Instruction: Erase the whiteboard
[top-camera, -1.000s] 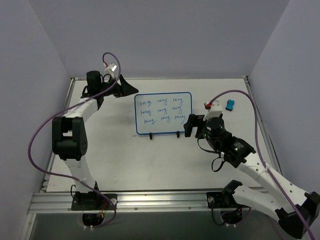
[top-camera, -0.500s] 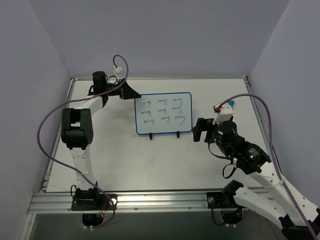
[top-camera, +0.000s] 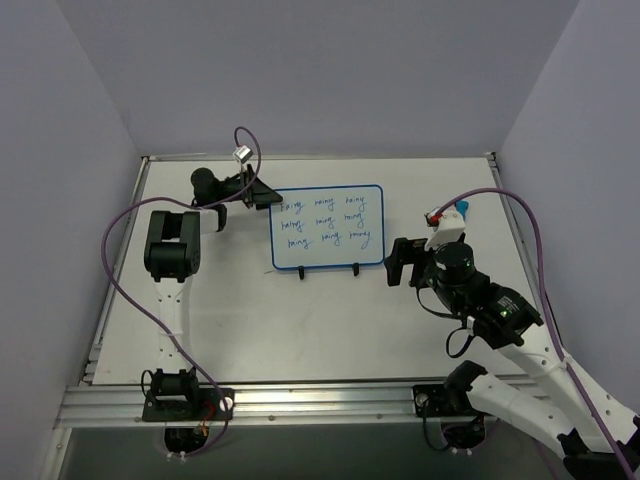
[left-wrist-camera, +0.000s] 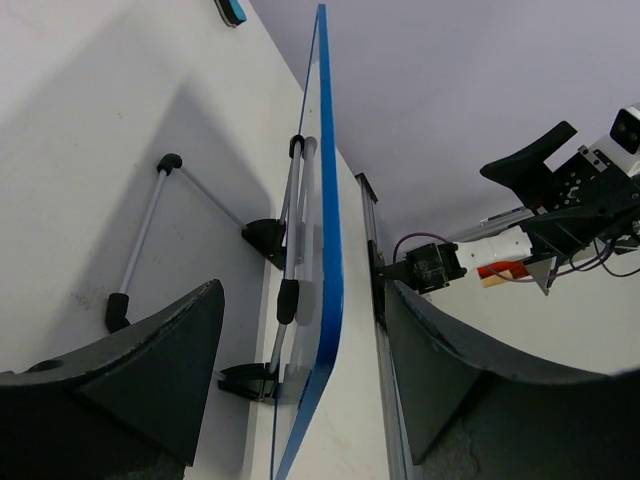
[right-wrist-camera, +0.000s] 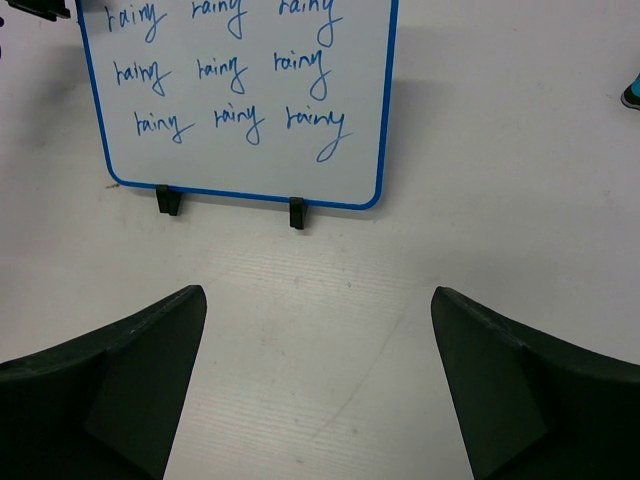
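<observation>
The table (top-camera: 300, 330) carries all items.

Left arm (top-camera: 172, 255): extends along the left side of the table, then turns toward the board. Right arm (top-camera: 500, 315): reaches in from the near right.

The whiteboard (top-camera: 327, 227) stands propped at the far centre of the table, leaning back on a thin wire stand (left-wrist-camera: 150, 230). Its two black front feet (right-wrist-camera: 296, 212) rest on the table surface. The board face bears three rows of blue handwriting, three words per row. No part of it is wiped.

Left gripper (top-camera: 268, 192): positioned at the left edge of the board. The wrist view shows the jaws released, one finger on each side of the blue frame edge. No contact with the frame is visible.

Right gripper (right-wrist-camera: 318, 295): jaws spread wide and grasping nothing. It hangs over bare table near the board's lower right corner, apart from it.

A small blue block (top-camera: 461, 207) lies to the right of the board, partly hidden behind the right wrist.
</observation>
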